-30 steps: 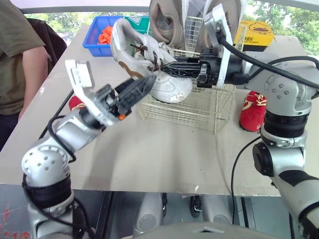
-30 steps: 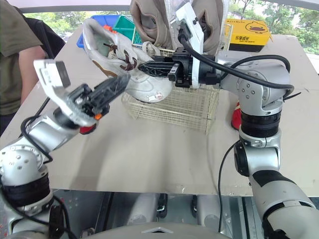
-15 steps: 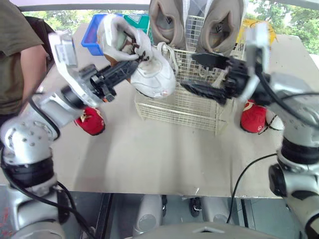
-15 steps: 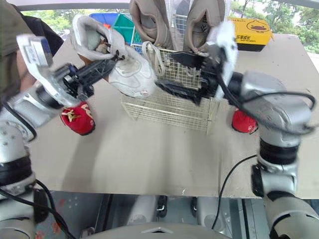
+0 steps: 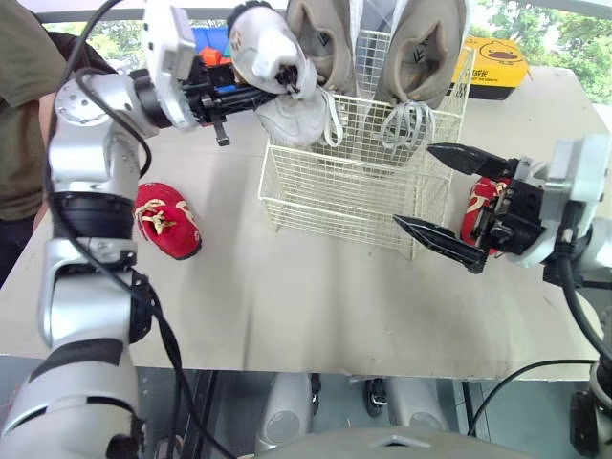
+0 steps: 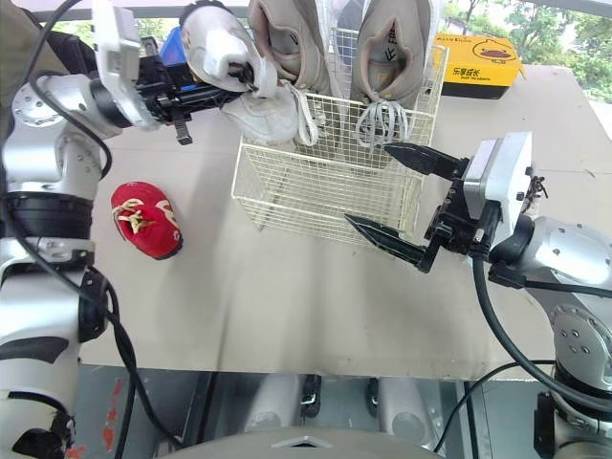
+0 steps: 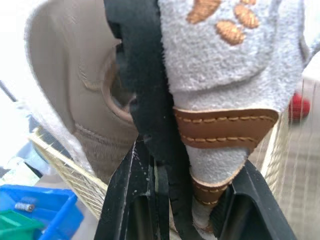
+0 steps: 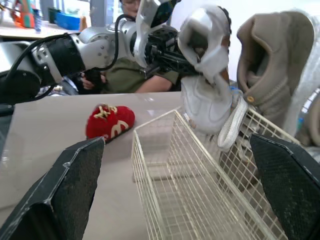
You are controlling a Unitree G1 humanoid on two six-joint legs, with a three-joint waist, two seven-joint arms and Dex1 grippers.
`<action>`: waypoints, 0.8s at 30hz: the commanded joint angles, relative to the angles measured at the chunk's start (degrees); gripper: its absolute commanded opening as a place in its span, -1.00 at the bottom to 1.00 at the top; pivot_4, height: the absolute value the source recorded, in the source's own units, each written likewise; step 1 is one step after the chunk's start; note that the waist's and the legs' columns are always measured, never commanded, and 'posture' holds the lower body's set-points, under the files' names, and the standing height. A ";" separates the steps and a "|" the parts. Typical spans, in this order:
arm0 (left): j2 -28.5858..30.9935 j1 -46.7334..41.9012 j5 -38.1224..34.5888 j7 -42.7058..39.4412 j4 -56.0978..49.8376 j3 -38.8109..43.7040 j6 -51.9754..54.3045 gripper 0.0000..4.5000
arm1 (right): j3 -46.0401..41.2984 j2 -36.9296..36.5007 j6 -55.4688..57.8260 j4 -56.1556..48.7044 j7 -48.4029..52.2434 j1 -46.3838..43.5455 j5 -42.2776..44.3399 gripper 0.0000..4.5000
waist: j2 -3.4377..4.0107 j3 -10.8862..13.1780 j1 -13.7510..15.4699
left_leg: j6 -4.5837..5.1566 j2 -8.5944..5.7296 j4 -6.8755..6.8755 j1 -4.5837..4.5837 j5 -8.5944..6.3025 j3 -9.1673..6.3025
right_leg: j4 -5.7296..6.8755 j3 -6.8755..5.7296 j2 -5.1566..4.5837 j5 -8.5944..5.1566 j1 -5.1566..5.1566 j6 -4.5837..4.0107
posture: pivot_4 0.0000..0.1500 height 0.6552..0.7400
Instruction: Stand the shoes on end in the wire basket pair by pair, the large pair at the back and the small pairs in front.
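Note:
My left gripper (image 5: 275, 84) is shut on the white shoe (image 5: 271, 50) at its collar, holding it heel-up over the wire basket's (image 5: 339, 196) back left corner. Up close, the black fingers (image 7: 137, 200) pinch the shoe, its (image 7: 225, 75) dark sole beside a brown tab. Two large beige shoes (image 5: 320, 38) (image 5: 421, 43) stand on end along the basket's back. One small red shoe (image 5: 167, 220) lies on the table left of the basket, another (image 5: 483, 206) to its right. My right gripper (image 5: 413, 186) stands open at the basket's front right corner, holding nothing.
A blue bin (image 5: 203, 43) and a yellow box (image 5: 492, 62) sit at the table's back edge. A person (image 5: 24, 105) stands at the left side. The table (image 5: 316, 296) in front of the basket is bare.
The white shoe passed from my right gripper to my left, which closed on it and carried it toward the basket's back left. My right gripper opened and drew back to the right.

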 commanded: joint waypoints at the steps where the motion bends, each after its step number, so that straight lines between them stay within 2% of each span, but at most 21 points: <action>1: -1.52 -3.66 3.96 -5.24 7.26 -0.40 -6.98 -0.72 | -2.00 -1.53 -1.02 -2.33 -3.01 1.05 2.19 1.00 | -0.01 -0.01 -0.08 | 0.01 0.02 0.01 0.02 -0.01 0.01 | 0.01 0.06 0.00 0.00 0.00 0.00 | 1.00 1.00; 4: -2.57 -4.25 6.26 -8.97 11.62 -1.19 -7.28 -0.72 | -2.06 -2.61 -1.67 -1.91 -4.05 2.17 2.60 1.00 | -0.01 -0.01 -0.19 | 0.03 0.01 0.04 0.03 -0.02 0.00 | 0.04 0.04 0.00 0.00 0.01 0.01 | 1.00 1.00; 6: -2.68 -4.28 5.89 -11.07 12.60 -0.48 -4.74 -0.26 | -1.82 -3.31 -2.14 -1.61 -4.18 2.83 2.47 1.00 | -0.01 0.00 -0.23 | 0.04 0.02 0.04 0.03 -0.02 -0.02 | 0.06 0.03 0.01 0.00 0.00 0.01 | 1.00 1.00; 7: -2.15 -4.32 6.10 -11.60 13.29 -0.18 -3.50 -0.11 | -1.85 -3.70 -2.30 -1.49 -4.24 3.15 2.66 1.00 | -0.02 0.00 -0.28 | 0.04 0.03 0.04 0.01 -0.03 -0.03 | 0.06 0.02 0.02 0.00 -0.01 0.01 | 1.00 1.00; 8: -1.75 -4.34 6.39 -11.94 13.79 0.05 -2.90 0.15 | -1.89 -4.03 -2.47 -1.47 -4.36 3.43 2.90 1.00 | -0.02 0.00 -0.29 | 0.05 0.06 0.05 -0.01 -0.03 -0.05 | 0.05 0.02 0.03 0.00 -0.01 0.01 | 1.00 1.00; 9: -1.30 -4.43 6.07 -11.45 13.79 0.82 -1.13 0.31 | -2.16 -4.42 -2.58 -1.34 -4.40 3.78 3.23 1.00 | -0.02 -0.01 -0.29 | 0.05 0.06 0.05 0.01 -0.03 -0.05 | 0.05 0.02 0.03 0.00 -0.01 0.01 | 1.00 1.00; 12: 2.39 -3.18 4.11 -13.18 10.48 2.58 8.50 0.93 | -3.44 -5.84 -2.92 -0.68 -4.27 5.52 3.58 1.00 | -0.03 -0.01 -0.53 | 0.05 0.11 0.08 0.04 -0.03 -0.06 | 0.10 0.03 0.02 0.00 0.00 0.01 | 1.00 1.00; 17: 8.64 2.76 -0.28 -13.53 -0.50 6.16 23.40 0.93 | -6.19 -7.39 -2.72 1.13 -6.81 9.44 1.77 1.00 | -0.03 -0.01 -1.36 | 0.06 0.22 0.09 0.04 -0.03 -0.07 | 0.13 0.04 0.01 -0.01 0.00 0.02 | 1.00 1.00; 20: 11.96 11.87 -6.38 -10.35 -15.11 11.40 34.23 0.93 | -9.01 -8.12 -0.10 3.69 -11.81 13.39 -1.91 1.00 | -0.04 -0.02 -1.30 | 0.03 0.24 0.13 0.00 -0.01 -0.09 | 0.11 0.10 -0.05 -0.01 0.02 0.03 | 1.00 1.00; 24: 11.01 26.51 -19.24 0.20 -40.91 20.28 48.79 0.97 | -15.15 -9.55 4.93 8.71 -15.64 16.60 -0.79 1.00 | -0.04 -0.02 -1.05 | -0.12 0.23 0.16 -0.05 0.07 -0.09 | 0.11 0.21 -0.24 -0.04 0.04 0.07 | 1.00 1.00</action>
